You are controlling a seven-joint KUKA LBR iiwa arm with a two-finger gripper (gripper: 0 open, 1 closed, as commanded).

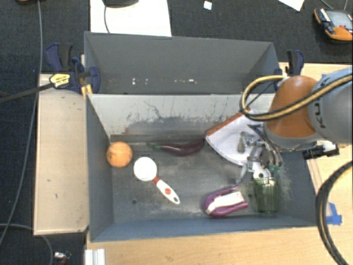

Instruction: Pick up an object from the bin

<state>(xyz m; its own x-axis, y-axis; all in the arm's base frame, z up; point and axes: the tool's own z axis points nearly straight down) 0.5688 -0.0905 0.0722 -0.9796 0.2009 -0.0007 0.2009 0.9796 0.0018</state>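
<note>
My gripper (pixel 257 158) hangs low over the bin's front right part. Directly in front of it lies a dark green see-through thing (pixel 265 195) with a small white piece at its top, close under the gripper; whether they touch I cannot tell. Just to the left of that lies a purple and white oval thing (pixel 225 202) on the bin floor. A white sheet-like thing with an orange edge (pixel 227 139) lies partly under the gripper and arm, against the back wall.
A dark purple aubergine-shaped thing (pixel 180 147) lies at the back middle. An orange ball (pixel 119 154) sits at the left, and beside it a white round scoop with a red-marked handle (pixel 153 176). The arm covers the right wall.
</note>
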